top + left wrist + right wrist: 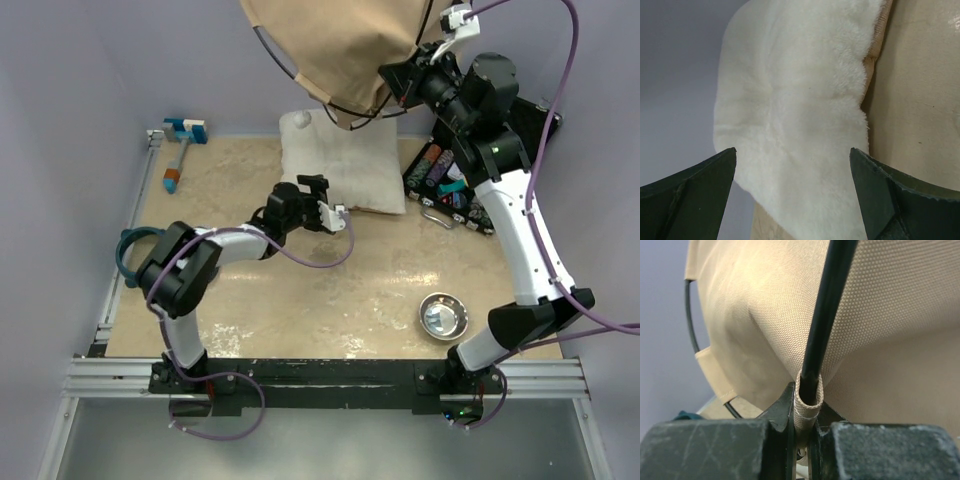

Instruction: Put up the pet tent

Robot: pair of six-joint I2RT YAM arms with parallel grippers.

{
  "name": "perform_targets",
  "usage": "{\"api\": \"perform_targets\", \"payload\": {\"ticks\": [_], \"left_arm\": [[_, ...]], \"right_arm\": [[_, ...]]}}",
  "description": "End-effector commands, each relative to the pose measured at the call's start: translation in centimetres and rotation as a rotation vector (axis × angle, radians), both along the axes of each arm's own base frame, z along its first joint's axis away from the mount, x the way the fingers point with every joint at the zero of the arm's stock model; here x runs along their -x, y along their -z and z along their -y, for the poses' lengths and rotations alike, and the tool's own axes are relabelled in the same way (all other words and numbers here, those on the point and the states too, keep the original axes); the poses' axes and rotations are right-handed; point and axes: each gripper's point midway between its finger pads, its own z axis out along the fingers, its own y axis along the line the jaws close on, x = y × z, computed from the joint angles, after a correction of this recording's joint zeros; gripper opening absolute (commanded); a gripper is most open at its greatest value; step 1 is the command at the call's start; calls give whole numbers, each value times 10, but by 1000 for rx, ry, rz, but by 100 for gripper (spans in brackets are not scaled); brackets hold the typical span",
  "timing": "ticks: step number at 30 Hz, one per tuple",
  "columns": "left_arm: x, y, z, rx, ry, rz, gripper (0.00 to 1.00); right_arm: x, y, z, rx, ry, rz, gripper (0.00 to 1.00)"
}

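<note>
Tan pet tent (330,50) hangs pinched in the right claw (805,432) while the left claw (316,187) gapes wide facing the white cushion (352,165).

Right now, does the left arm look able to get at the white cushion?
Probably yes. The left claw stands open just before the white cushion, with nothing between them. The pet tent hangs higher, held by the right claw, out of the way.
</note>
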Motion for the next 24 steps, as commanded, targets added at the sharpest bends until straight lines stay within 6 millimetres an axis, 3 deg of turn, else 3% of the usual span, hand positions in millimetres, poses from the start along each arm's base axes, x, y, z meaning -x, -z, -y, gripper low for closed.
{"api": "perform_targets", "payload": {"ticks": [1,4,6,8,10,12,13,14,17,24], "left_arm": [[-22,-23,32,-60,79,228,100],[-30,9,41,-117,88,162,97],[-37,36,40,-179,71,75,90],[-33,45,37,-214,75,20,79],[-19,44,33,-230,108,-22,50],[3,30,30,-214,129,-42,17],[17,20,27,-197,145,-51,4],[35,19,23,-192,168,-78,0],[95,1,13,-175,244,-165,0],[251,-9,-10,-136,461,-502,0]], "right_arm": [[-6,-51,36,86,182,185,0],[-10,-57,46,124,241,193,0],[-12,-59,53,138,281,188,0],[-15,-57,60,192,319,196,0],[-15,-55,63,217,331,189,0],[-15,-55,67,253,349,186,0],[-15,-54,69,275,360,180,0],[-17,-50,72,303,377,169,0],[-14,-46,79,392,407,156,0],[2,-15,76,732,448,75,0]]}}
